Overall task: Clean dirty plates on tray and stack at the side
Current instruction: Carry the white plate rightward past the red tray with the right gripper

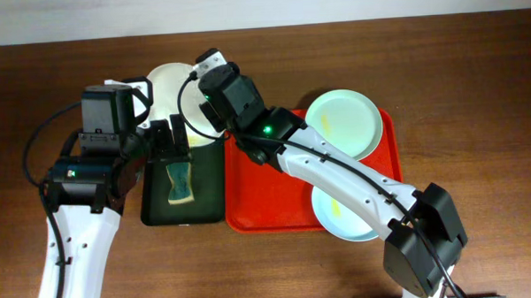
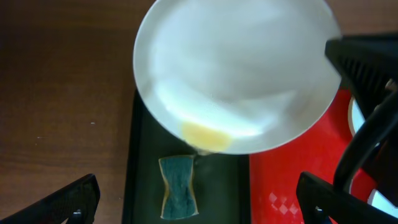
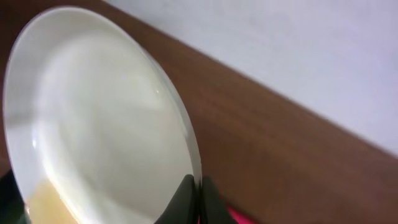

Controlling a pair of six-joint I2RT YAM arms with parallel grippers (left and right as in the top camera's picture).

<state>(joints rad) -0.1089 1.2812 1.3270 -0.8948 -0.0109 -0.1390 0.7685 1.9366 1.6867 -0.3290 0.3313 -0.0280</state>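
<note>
My right gripper [image 3: 198,190] is shut on the rim of a white plate [image 3: 93,124], pinching its edge between both fingers. The white plate [image 1: 169,89] hangs tilted above the back of the dark green tray [image 1: 209,191], with a yellow smear [image 2: 205,135] near its lower rim. My left gripper [image 2: 199,208] is wide open and holds nothing. It hovers just below the white plate [image 2: 236,74] and over a green and yellow sponge [image 2: 178,186]. Two mint plates lie on the red tray [image 1: 267,198], one at the back right [image 1: 346,121] and one at the front [image 1: 339,219], partly under my right arm.
The sponge [image 1: 179,183] lies in the green tray, which sits against the red tray's left side. My right arm [image 1: 337,173] crosses diagonally over the red tray. Brown tabletop [image 1: 476,88] surrounds both trays, and a pale wall [image 3: 298,56] stands behind the table.
</note>
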